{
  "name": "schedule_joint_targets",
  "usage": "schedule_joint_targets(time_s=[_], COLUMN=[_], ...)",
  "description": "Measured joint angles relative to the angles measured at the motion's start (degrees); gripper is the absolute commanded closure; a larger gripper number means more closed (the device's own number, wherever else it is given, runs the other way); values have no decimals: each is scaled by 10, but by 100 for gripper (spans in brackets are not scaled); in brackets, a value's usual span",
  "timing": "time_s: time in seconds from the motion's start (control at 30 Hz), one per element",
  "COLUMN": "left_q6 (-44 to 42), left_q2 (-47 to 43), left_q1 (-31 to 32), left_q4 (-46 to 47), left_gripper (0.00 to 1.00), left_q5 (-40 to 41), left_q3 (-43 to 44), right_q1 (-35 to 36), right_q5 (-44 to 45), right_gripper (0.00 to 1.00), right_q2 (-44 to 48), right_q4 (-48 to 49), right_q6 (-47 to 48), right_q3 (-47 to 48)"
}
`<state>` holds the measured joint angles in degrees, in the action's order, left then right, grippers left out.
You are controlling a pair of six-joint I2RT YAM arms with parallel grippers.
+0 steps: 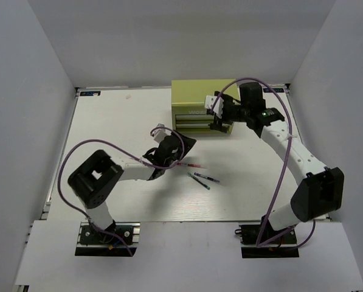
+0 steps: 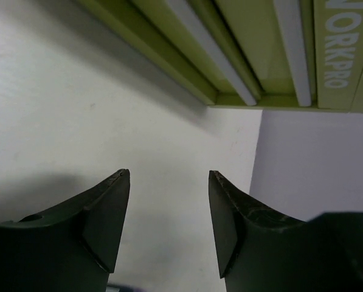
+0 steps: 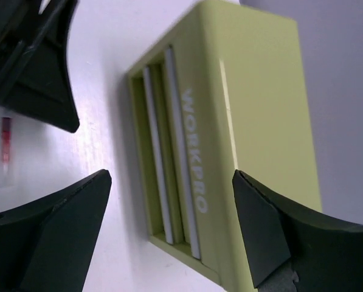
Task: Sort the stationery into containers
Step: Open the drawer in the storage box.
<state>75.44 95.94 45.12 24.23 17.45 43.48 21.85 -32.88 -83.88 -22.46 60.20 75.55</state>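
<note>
The olive-green tool chest (image 1: 192, 103) stands at the back of the table, and both front drawers (image 3: 169, 164) look shut. My right gripper (image 1: 220, 121) is open and empty and hovers over the chest's right front corner, with the chest (image 3: 248, 109) beyond its jaws (image 3: 172, 176). My left gripper (image 1: 184, 148) is open and empty, low over the table and facing the chest front (image 2: 260, 55). The red-and-white pen (image 1: 191, 165) lies just beside it and also shows in the right wrist view (image 3: 6, 152). Two dark pens (image 1: 203, 179) lie to its right. The light-blue marker is hidden.
White walls enclose the table on the left, back and right. The left arm's purple cable (image 1: 78, 158) loops over the table's left half. The right arm (image 1: 290, 146) reaches in along the right side.
</note>
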Motion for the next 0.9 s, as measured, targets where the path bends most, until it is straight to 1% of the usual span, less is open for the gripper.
schedule_joint_targets(time_s=[0.1, 0.23, 0.33, 0.47, 0.53, 0.57, 0.7, 0.73, 0.9], left_q6=[1, 14, 24, 38, 44, 46, 58, 61, 79], left_q2=[68, 129, 161, 186, 197, 202, 221, 227, 255], left_q1=[0, 0, 0, 0, 0, 0, 0, 0, 0], left_q4=[56, 126, 155, 171, 179, 183, 195, 200, 211], left_gripper=[35, 35, 34, 33, 33, 33, 33, 33, 33], left_q5=[0, 10, 25, 43, 49, 53, 66, 70, 86], left_q3=[45, 75, 88, 104, 117, 122, 142, 147, 163], right_q1=[-8, -21, -30, -35, -35, -35, -35, -35, -35], right_q5=[33, 72, 93, 107, 109, 110, 110, 109, 104], right_gripper=[13, 13, 13, 13, 16, 16, 25, 29, 35], right_q2=[-42, -119, -156, -185, -198, -203, -214, -215, -216], right_q4=[0, 1, -2, -18, -27, -31, -47, -51, -76], right_q6=[-18, -38, -48, -52, -52, -53, -54, -54, -50], right_q3=[53, 129, 148, 166, 184, 193, 212, 215, 229])
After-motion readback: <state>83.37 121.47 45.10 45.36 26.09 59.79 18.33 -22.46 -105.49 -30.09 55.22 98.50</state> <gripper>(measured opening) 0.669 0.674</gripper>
